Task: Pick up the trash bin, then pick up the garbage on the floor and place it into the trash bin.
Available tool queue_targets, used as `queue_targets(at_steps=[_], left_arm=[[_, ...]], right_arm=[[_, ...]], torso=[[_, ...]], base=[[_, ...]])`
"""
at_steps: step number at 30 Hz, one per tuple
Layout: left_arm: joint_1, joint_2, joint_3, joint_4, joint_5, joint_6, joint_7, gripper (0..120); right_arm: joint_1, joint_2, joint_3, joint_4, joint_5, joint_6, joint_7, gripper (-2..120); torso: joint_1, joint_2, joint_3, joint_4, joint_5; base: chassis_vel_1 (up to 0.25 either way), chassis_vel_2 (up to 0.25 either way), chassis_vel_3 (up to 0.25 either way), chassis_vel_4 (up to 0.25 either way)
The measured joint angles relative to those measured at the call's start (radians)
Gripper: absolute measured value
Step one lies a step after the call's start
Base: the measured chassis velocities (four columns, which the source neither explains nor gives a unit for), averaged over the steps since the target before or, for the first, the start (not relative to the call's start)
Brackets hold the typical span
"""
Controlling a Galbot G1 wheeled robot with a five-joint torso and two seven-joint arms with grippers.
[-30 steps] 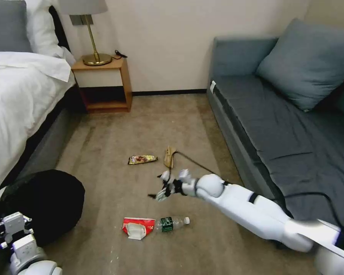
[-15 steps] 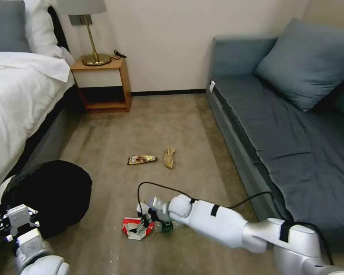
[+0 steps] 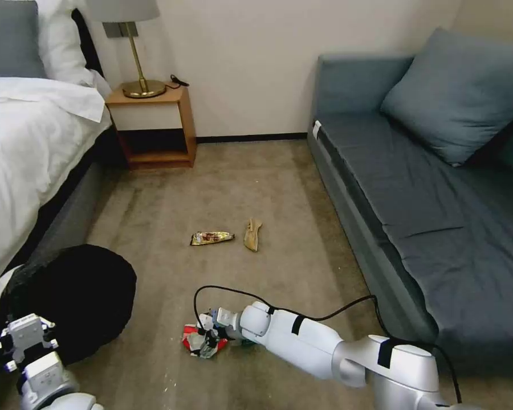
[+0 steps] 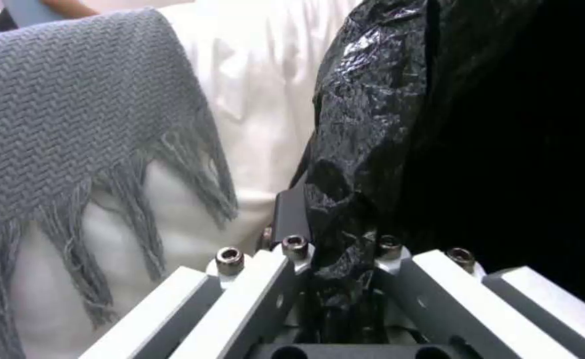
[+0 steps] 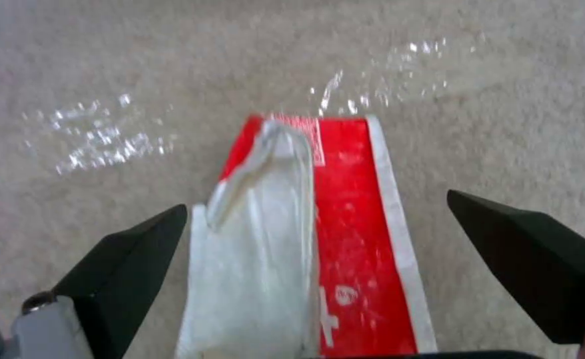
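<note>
Trash bin (image 3: 74, 296), wrapped in its glossy black bag, hangs low at the robot's left beside the white bed (image 3: 23, 154), pinched at its rim by the left gripper (image 4: 342, 279), whose fingers are clamped together on a fold of the black plastic. A grey fringed throw (image 4: 73, 129) drapes over the bed just beside that rim.

On the carpet (image 3: 239, 182), the red-and-white wrapper (image 5: 325, 239) lies close in front of the robot, with the bottle (image 3: 246, 342) touching it and mostly hidden behind the right arm. The right gripper (image 5: 319, 224) is down over the wrapper, its black fingertips (image 5: 132, 239) spread wide to either side of it with carpet showing between each tip and the wrapper's edge; they grip nothing.

Farther out, the brown-gold snack packet (image 3: 211, 237) and the tan peel strip (image 3: 252, 234) lie near each other on open floor. A grey sofa (image 3: 416, 188) borders the right, a wooden nightstand (image 3: 153, 122) with a lamp (image 3: 132, 45) stands at the far wall, and bare carpet lies between.
</note>
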Motion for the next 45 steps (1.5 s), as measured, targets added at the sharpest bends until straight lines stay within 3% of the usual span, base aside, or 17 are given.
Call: queue_targets(at_steps=[8, 12, 15, 17, 20, 23, 28, 37, 45], left_arm=[[0.006, -0.012, 0.0, 0.01, 0.011, -0.013, -0.003, 3], [0.006, -0.011, 0.0, 0.017, 0.011, -0.017, -0.007, 3], [0.007, -0.01, 0.0, 0.018, 0.011, -0.017, -0.007, 3], [0.005, -0.007, 0.0, 0.024, 0.01, -0.018, -0.008, 3], [0.005, -0.005, 0.0, 0.028, 0.01, -0.019, -0.008, 3], [0.002, -0.001, 0.0, 0.04, 0.007, -0.022, -0.008, 3], [0.001, -0.004, 0.002, 0.058, 0.008, -0.028, -0.008, 3], [0.006, 0.0, 0.006, 0.065, 0.008, -0.029, -0.008, 3], [-0.013, 0.006, 0.015, 0.058, -0.013, -0.005, -0.008, 3]], right_arm=[[-0.008, 0.016, 0.019, -0.05, -0.053, 0.02, -0.031, 78], [-0.008, 0.025, 0.034, -0.078, -0.072, 0.038, -0.045, 58], [-0.008, 0.025, 0.036, -0.079, -0.073, 0.039, -0.046, 55], [-0.008, 0.025, 0.041, -0.08, -0.074, 0.042, -0.047, 40], [-0.008, 0.023, 0.042, -0.08, -0.074, 0.044, -0.048, 33], [-0.007, 0.018, 0.066, -0.08, -0.073, 0.046, -0.056, 16], [-0.011, 0.01, 0.078, -0.073, -0.074, 0.047, -0.06, 1], [-0.021, -0.018, 0.138, -0.017, -0.071, 0.043, -0.061, 0], [-0.066, -0.055, 0.332, 0.112, -0.043, 0.038, -0.018, 0]], torso=[[0.0, 0.0, 0.0, -0.0001, 0.0], [0.0, 0.0, 0.0, -0.0001, 0.0001], [0.0, 0.0, 0.0, -0.0001, 0.0001], [0.0, 0.0, 0.0, -0.0001, 0.0001], [0.0, 0.0, 0.0, -0.0001, 0.0001], [0.0, 0.0, 0.0, 0.0, 0.0003], [0.0, 0.0, 0.0, 0.0, 0.0002], [0.0, 0.0, 0.0, 0.0, 0.0], [0.0, 0.0, 0.0, -0.0001, 0.0001]], base=[[0.0, 0.0, 0.0, 0.0], [0.0, 0.0, 0.0, 0.0], [0.0, 0.0, 0.0, 0.0], [0.0, 0.0, 0.0, 0.0], [0.0, 0.0, 0.0, 0.0], [0.0, 0.0, 0.0, 0.0], [0.0, 0.0, 0.0, 0.0], [0.0, 0.0, 0.0, 0.0], [0.0, 0.0, 0.0, 0.0]])
